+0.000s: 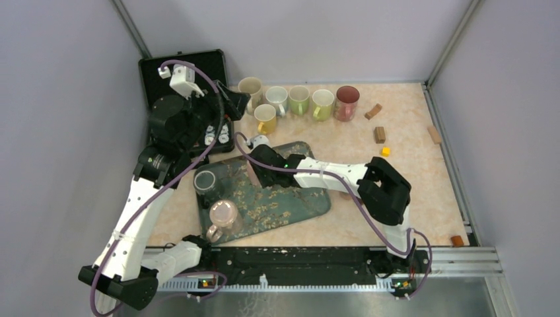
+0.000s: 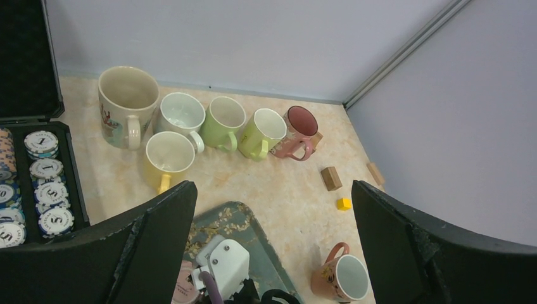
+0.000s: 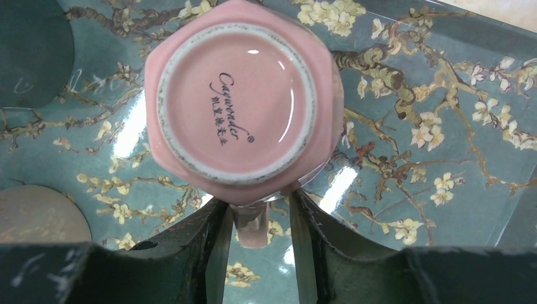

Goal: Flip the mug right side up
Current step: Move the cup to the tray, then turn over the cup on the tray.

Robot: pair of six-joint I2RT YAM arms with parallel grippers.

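Right claw (image 3: 258,204), its fingers slightly parted, straddles the handle (image 3: 250,228) of a pink mug (image 3: 235,104); a sliver of tray shows between the handle and one finger. The mug stands upside down, base up, on a teal blossom-patterned tray (image 3: 443,95), toward the tray's far edge. The tray lies by the desk's (image 1: 403,178) near-left corner. Left claw (image 2: 272,190) hangs wide open and empty over the far-left area, facing a row of mugs (image 2: 218,120) along the far edge.
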